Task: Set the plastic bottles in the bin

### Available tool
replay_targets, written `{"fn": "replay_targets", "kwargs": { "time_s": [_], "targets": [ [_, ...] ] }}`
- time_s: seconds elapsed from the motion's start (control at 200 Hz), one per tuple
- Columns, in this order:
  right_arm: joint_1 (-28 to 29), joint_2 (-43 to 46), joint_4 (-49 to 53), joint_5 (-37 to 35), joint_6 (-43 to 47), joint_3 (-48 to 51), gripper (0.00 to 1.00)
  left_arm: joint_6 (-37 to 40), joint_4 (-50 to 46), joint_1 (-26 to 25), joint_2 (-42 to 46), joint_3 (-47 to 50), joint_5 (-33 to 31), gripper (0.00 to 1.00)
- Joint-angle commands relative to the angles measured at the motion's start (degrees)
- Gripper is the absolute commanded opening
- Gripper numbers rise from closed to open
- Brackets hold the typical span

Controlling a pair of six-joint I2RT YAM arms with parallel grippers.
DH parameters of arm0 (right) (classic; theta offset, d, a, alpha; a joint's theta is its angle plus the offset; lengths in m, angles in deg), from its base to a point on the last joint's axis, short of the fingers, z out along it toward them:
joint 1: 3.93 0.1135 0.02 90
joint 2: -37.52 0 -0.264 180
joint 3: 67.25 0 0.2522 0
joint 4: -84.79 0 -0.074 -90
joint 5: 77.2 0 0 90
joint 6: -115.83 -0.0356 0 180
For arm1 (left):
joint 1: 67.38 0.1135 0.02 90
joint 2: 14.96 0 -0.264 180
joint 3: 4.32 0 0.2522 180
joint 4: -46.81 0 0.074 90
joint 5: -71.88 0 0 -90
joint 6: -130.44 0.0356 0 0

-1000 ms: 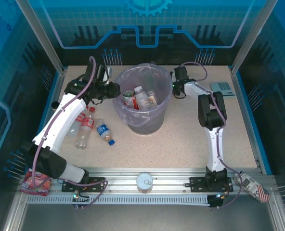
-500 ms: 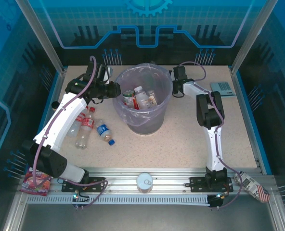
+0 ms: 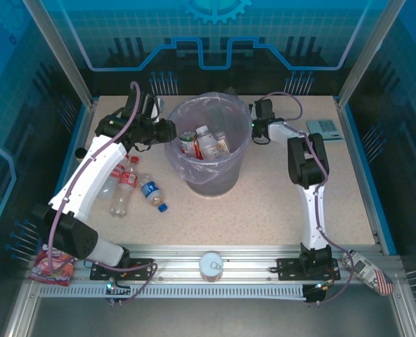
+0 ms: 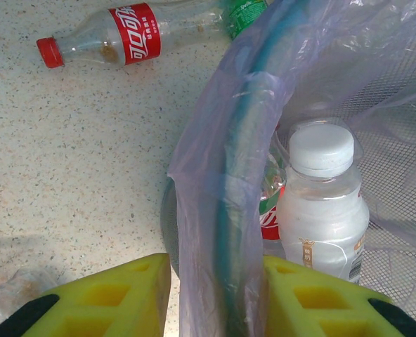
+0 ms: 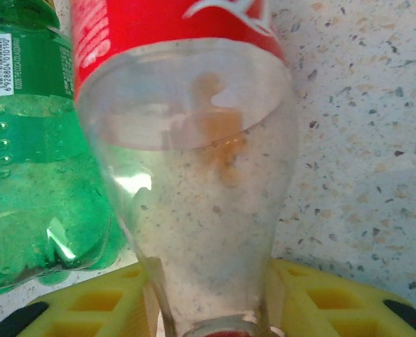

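Overhead, the bin (image 3: 215,181) is recorded at mid-table, with three bottles (image 3: 206,142) counted inside. The left gripper (image 3: 167,132) is set at its left rim, and the right gripper (image 3: 253,128) just off its right side. About three loose bottles (image 3: 126,184) are noted lying on the table (image 3: 264,203) left of the bin, partly under the left arm (image 3: 88,175).

Left wrist: the yellow fingers (image 4: 134,288) are seen pinched narrow on the bin's rim and bag liner (image 4: 215,175). A white-capped bottle (image 4: 322,203) is logged inside, and a red-capped bottle (image 4: 124,35) is seen lying on the table outside.

Right wrist: the jaws are closing on the neck of a red-label bottle (image 5: 194,140), apparently resting on the table. A green bottle (image 5: 32,161) is listed just beside it.

Status: the task is judged roughly half done. At least five bottles are left to be binned.
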Motion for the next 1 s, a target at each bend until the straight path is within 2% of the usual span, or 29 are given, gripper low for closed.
{"fn": "replay_targets", "kwargs": {
  "time_s": [0.0,0.135,0.35,0.47,0.66,0.996],
  "targets": [
    [-0.19,1.38,2.55,0.10,0.46,2.85,0.42,-0.41,-0.95,0.71,-0.33,0.23,-0.21,0.37],
    [-0.48,2.76,2.55,-0.06,1.19,5.05,0.40,0.03,-0.73,0.71,-0.28,0.29,-0.29,0.37],
    [-1.52,13.82,0.93,-1.14,2.87,16.67,0.37,1.75,-0.25,0.72,-0.76,-0.35,0.61,0.37],
    [-1.95,22.68,0.68,-2.32,3.63,25.32,0.35,3.13,0.06,0.75,-1.68,-1.53,2.19,0.37],
    [-2.12,38.47,6.16,-4.72,4.70,36.65,0.34,5.74,1.04,0.45,-3.22,-3.71,4.75,0.37],
    [-0.26,60.60,18.05,-14.52,2.99,54.64,0.35,8.35,5.64,0.40,-2.27,0.22,5.22,0.39]
  ]
}}
